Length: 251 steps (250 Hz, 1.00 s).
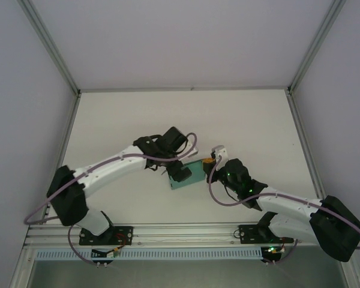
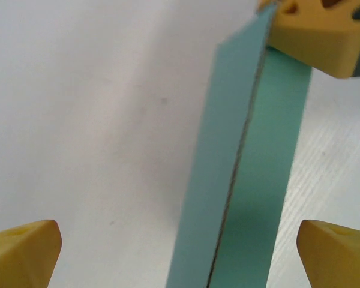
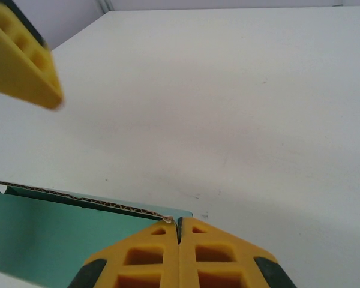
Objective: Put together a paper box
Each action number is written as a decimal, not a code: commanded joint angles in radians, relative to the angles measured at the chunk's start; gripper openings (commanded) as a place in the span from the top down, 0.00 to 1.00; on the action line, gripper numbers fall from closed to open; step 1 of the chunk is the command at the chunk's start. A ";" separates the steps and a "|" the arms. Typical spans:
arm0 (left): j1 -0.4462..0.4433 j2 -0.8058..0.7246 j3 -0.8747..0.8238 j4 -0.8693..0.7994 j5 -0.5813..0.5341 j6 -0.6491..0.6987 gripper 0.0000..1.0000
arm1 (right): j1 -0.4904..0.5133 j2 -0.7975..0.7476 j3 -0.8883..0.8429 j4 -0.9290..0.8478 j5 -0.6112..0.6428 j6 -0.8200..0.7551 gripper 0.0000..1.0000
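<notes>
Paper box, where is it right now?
In the top view the paper box is mid-table, between the two arms; the right jaws pinch its edge, the open left jaws straddle it.

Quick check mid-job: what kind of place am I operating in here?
Probably a lab robot cell: bare white table, plain walls framed by aluminium posts, left arm and right arm bolted to one rail, paper box between them.

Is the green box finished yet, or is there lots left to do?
Not finished. Done so far: the box is stood up on its edge, and it already has a box shape, but it is still open along one edge. In hand: the right pincer is shut on its corner, and the left pincer is open either side of it, not touching. Left: closing it up.
</notes>
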 commanded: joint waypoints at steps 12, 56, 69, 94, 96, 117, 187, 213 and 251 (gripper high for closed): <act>0.007 -0.163 -0.075 -0.040 -0.221 -0.307 0.00 | 0.018 -0.001 -0.013 -0.206 0.000 0.019 1.00; 0.004 -0.306 -0.200 -0.085 -0.115 -0.453 0.17 | 0.021 -0.028 -0.007 -0.248 0.006 0.024 1.00; 0.005 -0.323 -0.219 -0.080 -0.068 -0.471 0.23 | 0.023 -0.032 0.001 -0.270 0.008 0.029 1.00; -0.001 -0.326 -0.232 -0.079 -0.013 -0.503 0.27 | 0.024 -0.033 0.018 -0.306 0.012 0.038 1.00; -0.002 -0.324 -0.234 -0.079 -0.009 -0.503 0.27 | 0.024 -0.034 0.019 -0.308 0.011 0.039 1.00; -0.009 -0.306 -0.249 -0.055 -0.012 -0.507 0.33 | 0.026 -0.030 0.022 -0.305 0.005 0.041 1.00; -0.015 -0.229 -0.229 -0.028 -0.032 -0.561 0.71 | 0.030 -0.020 0.042 -0.330 0.004 0.051 1.00; -0.015 -0.214 -0.229 -0.008 -0.025 -0.582 0.79 | 0.030 -0.011 0.046 -0.328 -0.006 0.054 1.00; -0.017 -0.187 -0.205 0.008 -0.006 -0.628 0.91 | 0.035 0.005 0.059 -0.342 0.005 0.060 1.00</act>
